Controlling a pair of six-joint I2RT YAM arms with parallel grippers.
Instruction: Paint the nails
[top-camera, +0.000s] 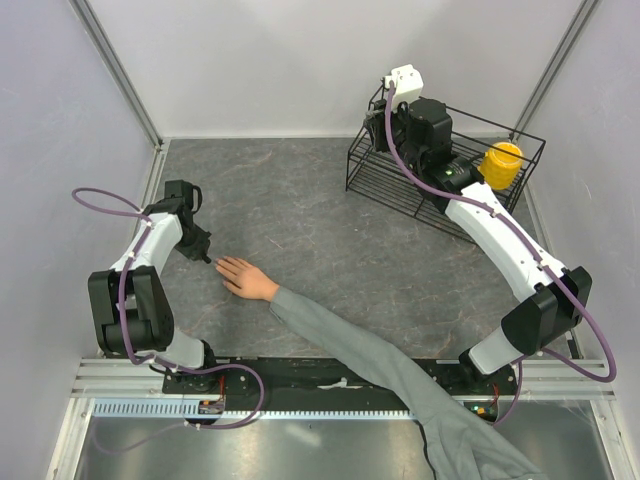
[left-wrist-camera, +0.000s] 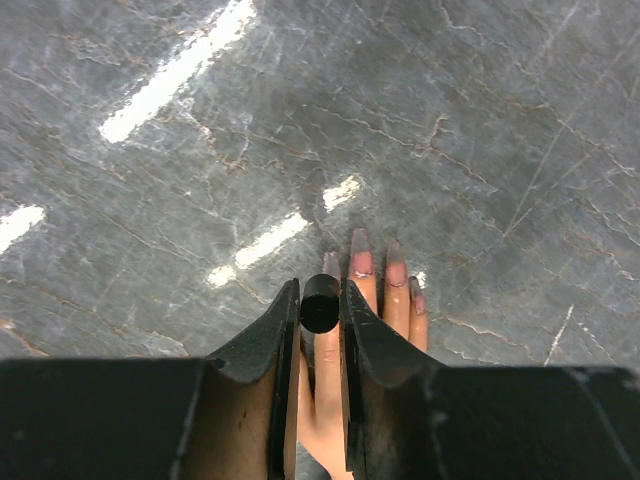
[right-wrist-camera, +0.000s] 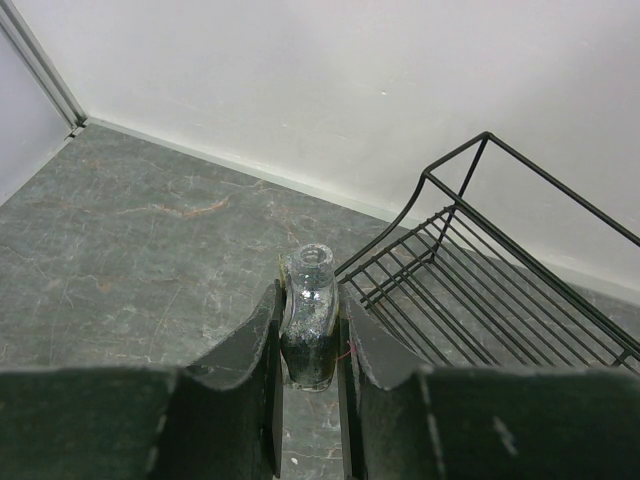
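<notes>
A bare hand with a long grey sleeve lies palm down on the grey table. My left gripper is at its fingertips, shut on a black round brush cap. In the left wrist view the cap hangs right above the fingers. The nails look pinkish. The brush tip is hidden under the cap. My right gripper is shut on a small open glass bottle with dark polish in it, held upright beside the wire basket at the far right.
The black wire basket stands at the back right with a yellow object in it. My right gripper is over its left end. Walls close the table on three sides.
</notes>
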